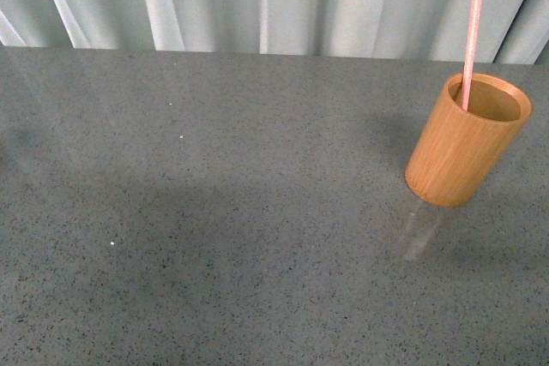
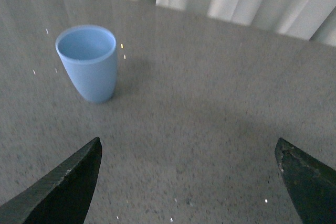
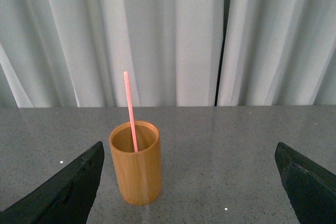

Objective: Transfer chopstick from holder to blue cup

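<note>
spread and empty, right gripper is aimed at the holder, left gripper at the blue cup; holder could be toppled if the chopstick is snagged.

Of the left gripper, two black wedge-shaped fingers were seen, matte w/ a grainy, speckled surface, tapered to pts. The right gripper was shown w/ similar dark tapered fingers, approx. same finish.
</note>
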